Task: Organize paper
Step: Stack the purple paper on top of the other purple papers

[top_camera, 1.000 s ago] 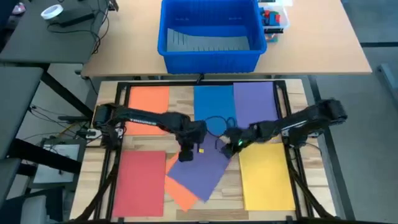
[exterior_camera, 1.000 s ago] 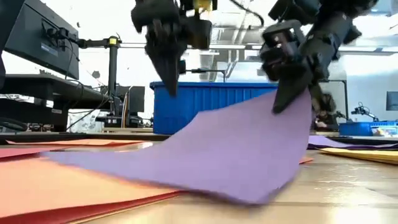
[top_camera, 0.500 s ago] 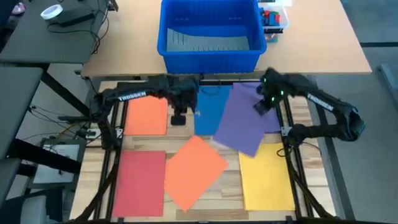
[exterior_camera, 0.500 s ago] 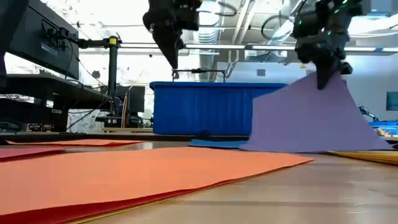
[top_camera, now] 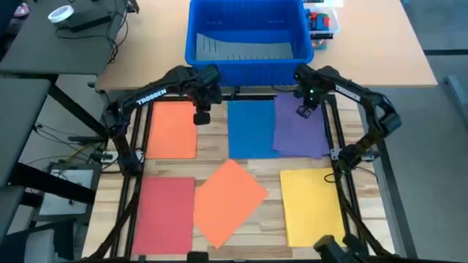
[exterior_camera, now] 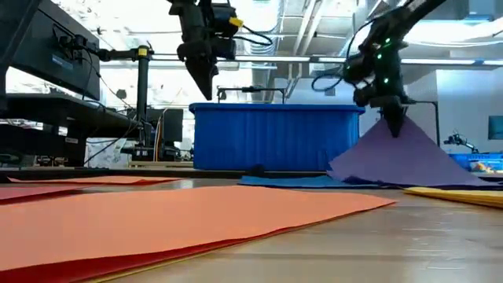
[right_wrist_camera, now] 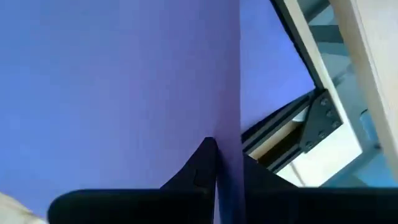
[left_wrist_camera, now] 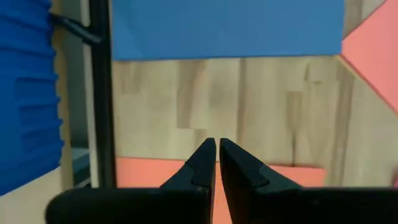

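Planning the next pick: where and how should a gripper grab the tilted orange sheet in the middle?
Take the tilted orange sheet by its near corner, which rests on bare wood, probably the easiest edge to get under. Come in low from the table's front edge. The left gripper is shut and empty; the right gripper holds the purple sheet.

Both arms are dark, near-black, built of slim tubular links joined by chunky rounded joints. The left arm point(top_camera: 157, 98) carries white block lettering along its forearm link — it reads TROSSEN. A yellow tag or fitting shows near the wrist of that arm in the low view. The right arm point(top_camera: 358, 98) shows a small green light at its wrist, with thin black cables looping beside it. Each tool point(left_wrist_camera: 216, 165) ends in two black, tapering, wedge-shaped fingers point(right_wrist_camera: 202, 165) — matte and smooth.
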Tool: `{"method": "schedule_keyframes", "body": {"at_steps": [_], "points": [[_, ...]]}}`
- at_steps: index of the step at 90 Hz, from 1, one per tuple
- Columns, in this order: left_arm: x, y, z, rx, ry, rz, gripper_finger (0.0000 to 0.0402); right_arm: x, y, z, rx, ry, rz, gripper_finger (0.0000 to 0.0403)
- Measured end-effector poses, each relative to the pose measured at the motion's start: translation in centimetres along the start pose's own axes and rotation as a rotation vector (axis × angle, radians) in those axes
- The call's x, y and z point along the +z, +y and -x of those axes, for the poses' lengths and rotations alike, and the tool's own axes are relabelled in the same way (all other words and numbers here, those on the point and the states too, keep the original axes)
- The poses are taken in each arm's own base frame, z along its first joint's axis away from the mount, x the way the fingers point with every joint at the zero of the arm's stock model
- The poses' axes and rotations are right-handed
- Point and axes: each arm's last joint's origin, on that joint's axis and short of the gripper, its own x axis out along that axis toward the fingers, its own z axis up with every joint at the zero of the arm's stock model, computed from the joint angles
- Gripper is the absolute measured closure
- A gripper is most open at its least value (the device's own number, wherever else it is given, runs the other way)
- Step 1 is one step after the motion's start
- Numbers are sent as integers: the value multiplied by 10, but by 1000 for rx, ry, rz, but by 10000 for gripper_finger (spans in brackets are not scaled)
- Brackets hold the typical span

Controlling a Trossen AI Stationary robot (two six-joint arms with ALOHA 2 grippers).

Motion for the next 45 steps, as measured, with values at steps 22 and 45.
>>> {"method": "schedule_keyframes", "body": {"at_steps": [22,45], "points": [[-5,14,0,5,-38,29,396,18,7,-7,-99,-38,188,403],[-7,14,0,-3,-25,32,396,13,1,-10,-148,13,179,403]]}}
